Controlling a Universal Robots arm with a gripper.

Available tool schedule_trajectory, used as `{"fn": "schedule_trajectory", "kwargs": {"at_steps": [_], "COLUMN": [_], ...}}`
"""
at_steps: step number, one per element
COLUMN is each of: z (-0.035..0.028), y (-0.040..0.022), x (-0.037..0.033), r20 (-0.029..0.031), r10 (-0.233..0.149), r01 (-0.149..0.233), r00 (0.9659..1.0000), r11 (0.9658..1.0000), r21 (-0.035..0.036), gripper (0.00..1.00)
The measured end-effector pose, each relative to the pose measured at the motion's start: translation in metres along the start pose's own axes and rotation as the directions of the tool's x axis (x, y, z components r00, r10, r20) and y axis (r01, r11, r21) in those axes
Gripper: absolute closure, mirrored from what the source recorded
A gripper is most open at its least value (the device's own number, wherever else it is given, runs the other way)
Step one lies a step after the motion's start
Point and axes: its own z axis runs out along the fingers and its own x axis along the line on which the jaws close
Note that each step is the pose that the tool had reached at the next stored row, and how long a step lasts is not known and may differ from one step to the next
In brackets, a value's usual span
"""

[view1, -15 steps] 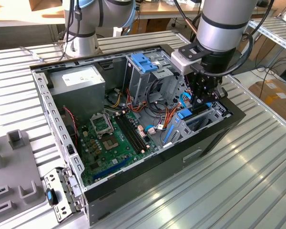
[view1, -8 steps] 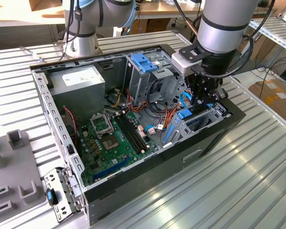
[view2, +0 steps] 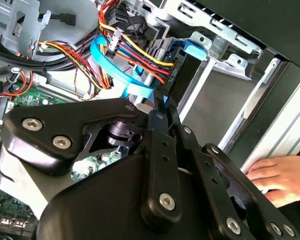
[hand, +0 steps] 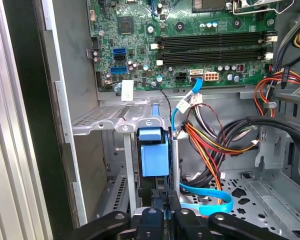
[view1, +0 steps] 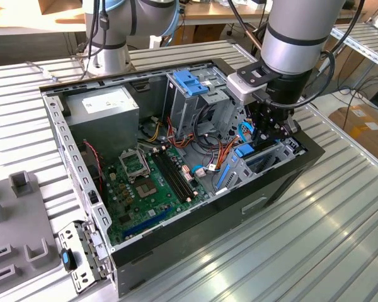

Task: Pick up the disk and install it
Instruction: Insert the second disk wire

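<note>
The disk (hand: 154, 155) sits on edge in the drive bay at the case's front corner, on the exterior view's right. Mostly its blue plastic bracket (view1: 244, 150) shows; the metal body is largely hidden in the bay. That bracket's tab (view2: 195, 47) also appears in the second wrist view. My gripper (view1: 269, 129) reaches down into the case right above the bay. Its black fingers (hand: 182, 217) stand close together, and the gripper (hand: 165, 197) is just beside the blue bracket. Whether anything is pinched between them I cannot tell. A blue flat cable (view2: 115, 70) runs past the gripper (view2: 160, 100).
The open computer case (view1: 195, 233) lies on a ribbed metal table. Inside are the motherboard (view1: 145, 182), a grey power supply (view1: 104, 107), a blue-topped drive cage (view1: 192, 82) and coloured cable bundles (hand: 210, 140). A person's hand (view2: 282, 175) rests on the table beside the case. A grey fixture (view1: 12, 220) stands at the left.
</note>
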Motion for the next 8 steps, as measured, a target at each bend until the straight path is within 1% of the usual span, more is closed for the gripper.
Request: {"fn": "schedule_trajectory", "kwargs": {"at_steps": [5,6,7,8], "z": [0.0002,-0.0018,-0.0052,-0.0093], "y": [0.0000,-0.0005,-0.0012,-0.0022], "x": [0.0000,0.0001,0.0002,0.0004], "r20": [0.0012,0.0011,0.0007,0.0008], "r10": [0.000,0.000,0.000,0.000], "r01": [0.000,0.000,0.000,0.000], "r00": [1.0000,1.0000,1.0000,1.0000], "r11": [1.0000,1.0000,1.0000,1.0000], "r21": [0.0001,0.0001,0.0001,0.0001], "gripper": [0.83,0.83,0.76,0.76]}}
